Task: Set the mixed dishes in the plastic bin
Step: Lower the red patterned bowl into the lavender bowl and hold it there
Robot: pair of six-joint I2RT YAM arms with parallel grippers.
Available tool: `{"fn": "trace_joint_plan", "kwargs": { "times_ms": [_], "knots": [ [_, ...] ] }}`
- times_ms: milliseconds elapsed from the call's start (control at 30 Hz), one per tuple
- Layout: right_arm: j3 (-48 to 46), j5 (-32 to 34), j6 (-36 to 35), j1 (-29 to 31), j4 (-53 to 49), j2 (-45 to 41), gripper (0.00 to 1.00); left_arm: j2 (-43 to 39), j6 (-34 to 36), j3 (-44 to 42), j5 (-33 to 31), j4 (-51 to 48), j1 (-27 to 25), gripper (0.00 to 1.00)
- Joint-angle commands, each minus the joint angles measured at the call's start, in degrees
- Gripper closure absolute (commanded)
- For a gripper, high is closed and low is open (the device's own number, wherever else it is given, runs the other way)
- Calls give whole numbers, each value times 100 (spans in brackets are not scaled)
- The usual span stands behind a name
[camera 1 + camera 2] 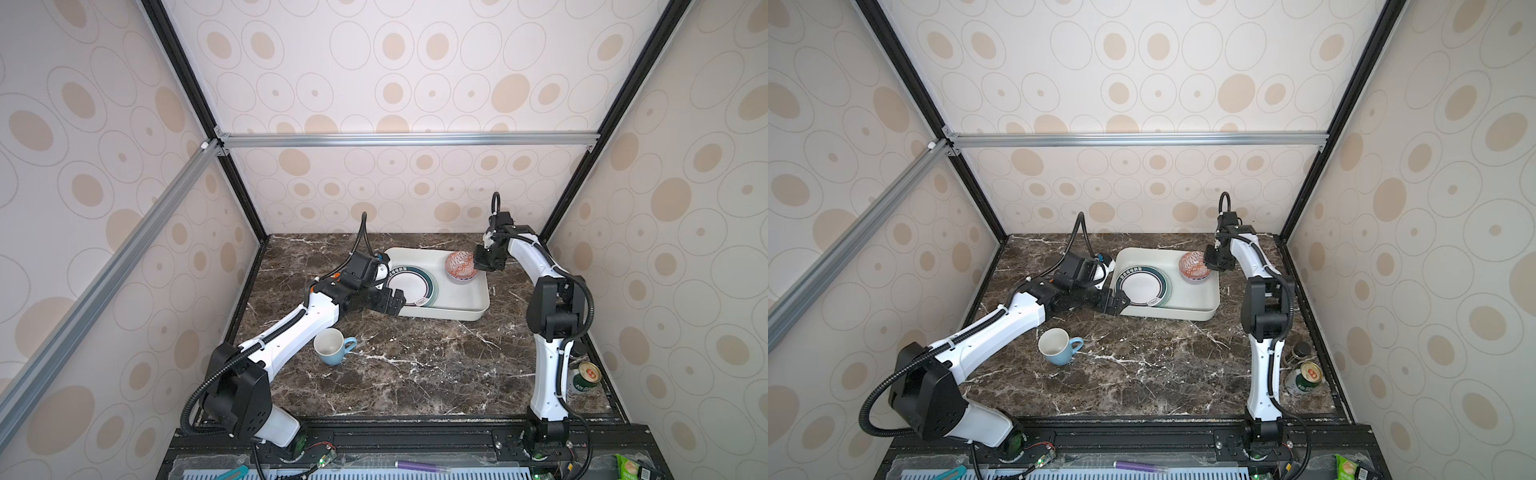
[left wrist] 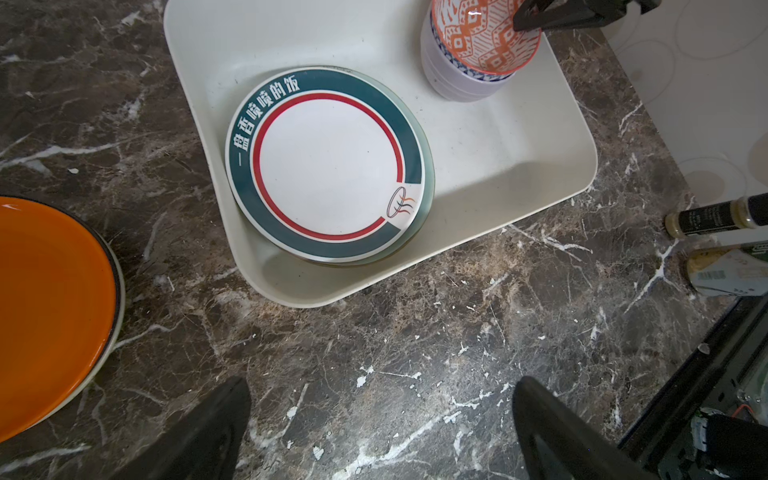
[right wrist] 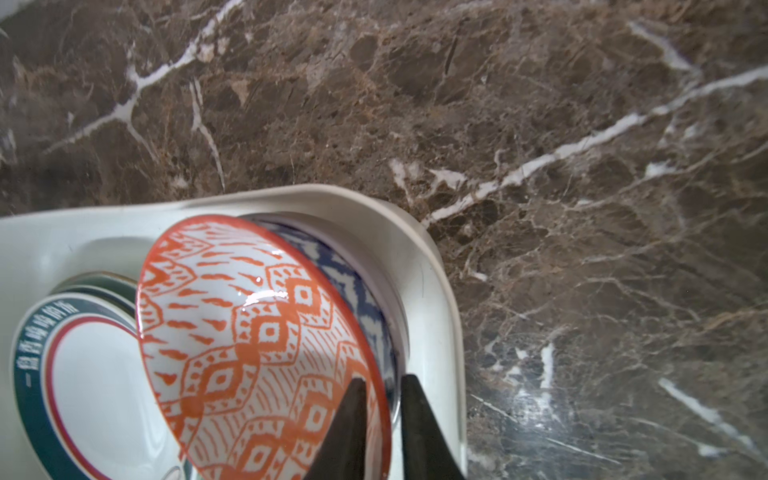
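Bin [image 1: 440,313] [image 1: 1171,311] sits at the back of the marble table [image 1: 415,374], between the two arms.

In the bin, left half: a stack of plates, with a teal-ringed plate [image 1: 409,284] [image 2: 328,166] on top and lying flat. Only the rims of the ones beneath show.

In the bin, far right corner: patterned bowl [image 1: 460,264] [image 3: 257,340] nested in the lilac bowl [image 2: 457,83] and sitting tilted in it.

Right gripper [image 3: 384,382] is at that bowl's rim, one finger inside and one outside, with a narrow gap between them. I cannot tell whether the pads press on it.

Left gripper [image 2: 382,382] [image 1: 390,301] is high over the table at the bin's near left corner. Its fingers are spread wide with nothing between them.

Orange plate [image 2: 54,307] lies on the table beside the bin, outside it. It shows clearly only in the left wrist view.

Mug [image 1: 332,347] [image 1: 1059,347] stands upright on the table by the left forearm, well apart from the bin.

Can [image 1: 586,376] [image 1: 1304,378] is at the table's right edge near the right arm's base.
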Motion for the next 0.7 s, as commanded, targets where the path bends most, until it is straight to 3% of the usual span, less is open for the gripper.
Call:
{"fn": "trace_joint_plan", "kwargs": {
  "times_ms": [0,200,667],
  "knots": [
    [-92,112,-55,-17,-53,-172,77,35,82,153,5,-49,-29,1],
    [-171,369,-121,-23,-51,-448,76,40,48,168,24,-44,-32,1],
    [-191,119,-19,-16,40,-339,96,-49,-18,137,7,-53,-26,4]
  ]
}}
